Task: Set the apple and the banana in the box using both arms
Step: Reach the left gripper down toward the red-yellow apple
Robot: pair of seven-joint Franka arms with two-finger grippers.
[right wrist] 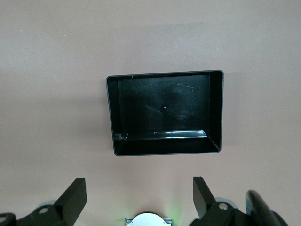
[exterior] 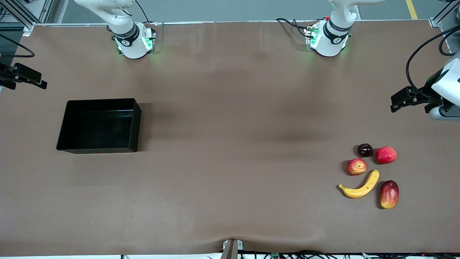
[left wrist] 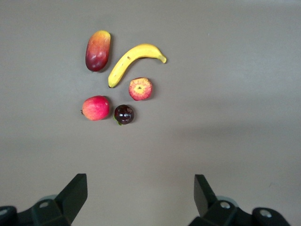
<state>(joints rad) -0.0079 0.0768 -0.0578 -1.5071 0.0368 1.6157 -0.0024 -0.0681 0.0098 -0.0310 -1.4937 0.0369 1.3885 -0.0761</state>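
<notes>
So the fruit is all sitting bunched up toward the left arm's end of the brown counter (exterior: 230, 172), fairly close to the front camera. Nearest is the oval red-and-yellow mango-looking fruit (exterior: 389, 194), with the banana (exterior: 361, 186) lying just beside it. The banana's long axis is running diagonally: one tip is pointing toward the front camera and the middle of the counter, the other is angling up toward the left arm's end, and the curve is bowing toward the camera. The apple (exterior: 356, 166) is sitting just past the banana, very near it but not touching, stem dimple facing up. A bit farther again are a dark plum-like fruit (exterior: 365, 150) and a smooth pinkish-red fruit (exterior: 386, 155), side by side.

The box (exterior: 99, 125) is sitting well apart, at the right arm's end, open top up, nothing in it, long side running along the counter. A wide stretch of bare counter is lying between it and the fruit.

The left claw (left wrist: 141, 197) is hanging high over the counter near the fruit, fingers spread wide, holding nothing. The right claw (right wrist: 139, 197) is hanging high over the counter near the box, also wide open and holding nothing.
</notes>
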